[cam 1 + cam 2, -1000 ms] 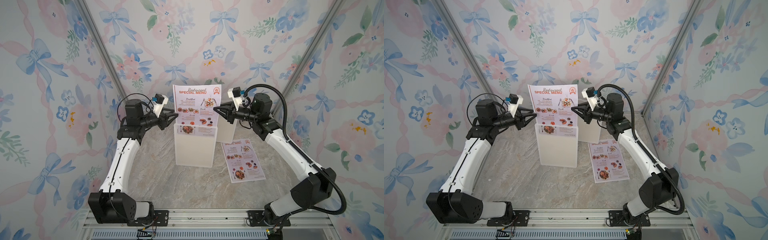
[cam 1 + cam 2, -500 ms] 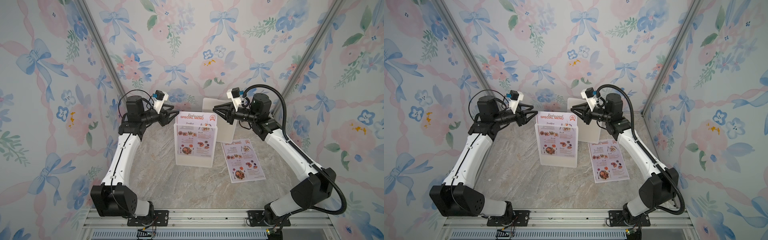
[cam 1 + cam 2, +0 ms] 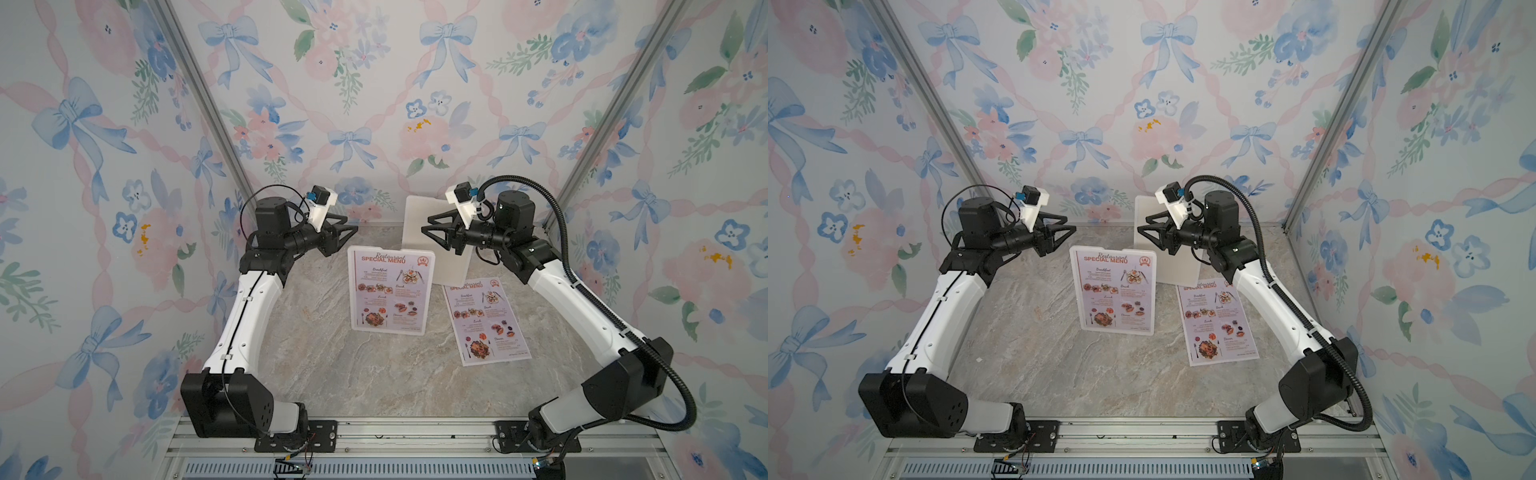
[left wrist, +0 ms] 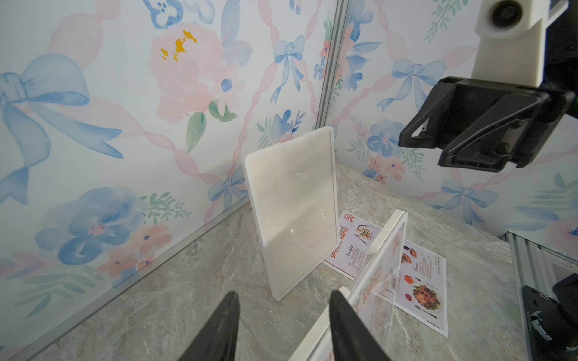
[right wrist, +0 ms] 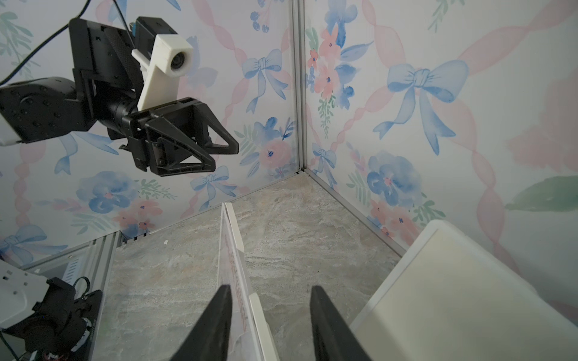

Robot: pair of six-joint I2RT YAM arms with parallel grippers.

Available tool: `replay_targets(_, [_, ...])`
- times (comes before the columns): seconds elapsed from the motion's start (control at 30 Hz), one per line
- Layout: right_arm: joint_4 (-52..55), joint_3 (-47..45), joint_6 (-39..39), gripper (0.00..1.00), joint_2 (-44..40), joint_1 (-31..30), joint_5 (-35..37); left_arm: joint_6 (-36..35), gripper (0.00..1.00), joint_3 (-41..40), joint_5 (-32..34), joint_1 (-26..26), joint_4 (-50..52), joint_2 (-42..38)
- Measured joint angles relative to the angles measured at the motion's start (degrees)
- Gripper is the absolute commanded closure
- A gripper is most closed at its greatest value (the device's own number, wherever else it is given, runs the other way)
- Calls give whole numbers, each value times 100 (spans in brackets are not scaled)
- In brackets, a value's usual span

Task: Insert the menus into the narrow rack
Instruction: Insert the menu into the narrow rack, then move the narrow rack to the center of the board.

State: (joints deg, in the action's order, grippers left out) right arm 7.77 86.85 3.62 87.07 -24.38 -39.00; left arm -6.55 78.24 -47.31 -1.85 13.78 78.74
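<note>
My left fingers [image 4: 219, 328] and right fingers [image 5: 328, 328] hang half open, empty, flanking the rack [image 3: 390, 331]. The menu [image 3: 388, 291] has dropped fully inside since release. Bare desk [image 3: 332, 374] toward the front edge.

Pale lilac paper menu sheet [image 3: 390, 293] in the clear-fronted white rack [image 3: 388, 331]: orange-red heading "Restaurant SPECIAL MENU"; sections "Breakfast", "Brunch", "Lunch", "Dinner". Second pale lilac menu sheet [image 3: 486, 322], flat on the marbled counter [image 3: 332, 374]: same heading, same sections. Small print and badge lettering illegible.
</note>
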Motion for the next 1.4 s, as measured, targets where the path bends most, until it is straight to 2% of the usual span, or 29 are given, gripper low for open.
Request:
replay_targets(0.1, [339,-83,35,42,-181,-92,457,120,52,-234,431,-269,-2,-177])
replay_targets(0.23, [632,-374,-118,35,-529,-188,1154,315,47,-457,1488,-791,-9,-413])
replay_targets(0.33, [809,-715,-260,28,-852,-197,1447,588,44,-719,1934,-807,-105,-649])
replay_targets(0.43, [909,-1174,-313,25,-1202,-129,1368,863,42,-1130,1873,-437,-348,-960])
replay_targets(0.53, [1016,-1436,-321,25,-1368,74,850,984,41,-1576,1541,-136,-542,-1316])
replay_targets(0.7, [1307,-1493,-138,26,-1373,334,127,931,31,-2227,1139,-79,-796,-1650])
replay_targets(0.77, [1309,-1563,2,29,-1370,407,-299,861,27,-2509,1034,-79,-892,-1650])
replay_targets(0.97, [1818,-1499,870,32,-990,614,-1147,544,25,-3250,787,13,-1080,-1567])
replay_targets(1.13, [1871,-1471,1080,41,-629,673,-1075,549,26,-3401,960,76,-1298,-1580])
replay_targets(1.4, [949,-1864,647,51,-470,326,-413,774,28,-3401,1340,214,-1499,-1781])
